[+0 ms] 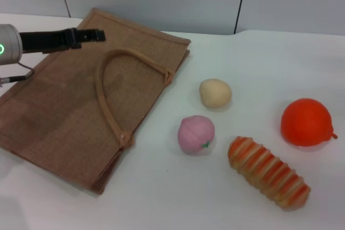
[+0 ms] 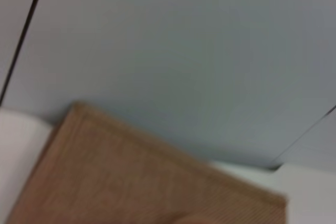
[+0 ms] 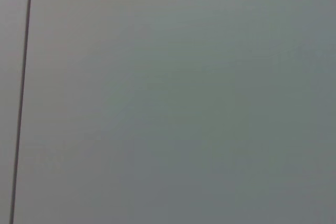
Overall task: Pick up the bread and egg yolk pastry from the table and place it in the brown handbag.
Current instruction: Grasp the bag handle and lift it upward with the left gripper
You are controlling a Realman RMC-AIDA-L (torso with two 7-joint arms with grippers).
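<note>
Head view showed the left gripper (image 1: 99, 35) above the far part of the flat brown handbag (image 1: 64, 117), its jaws open and empty. Right of it on the table (image 1: 178, 203) lay the egg yolk pastry (image 1: 215, 93) and the bread (image 1: 268, 172), well apart from the bag.

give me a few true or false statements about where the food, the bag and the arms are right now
1. The brown handbag lies flat on the table. True.
2. The bread is already inside the handbag. False: it lies on the table, well to the bag's right.
3. The egg yolk pastry sits on the table, farther from the robot than the pink peach-like ball. True.
4. The left gripper is holding the pastry. False: it holds nothing and is over the bag's far left part.
5. The right gripper is reaching for the orange fruit. False: no right arm shows in the head view.
</note>
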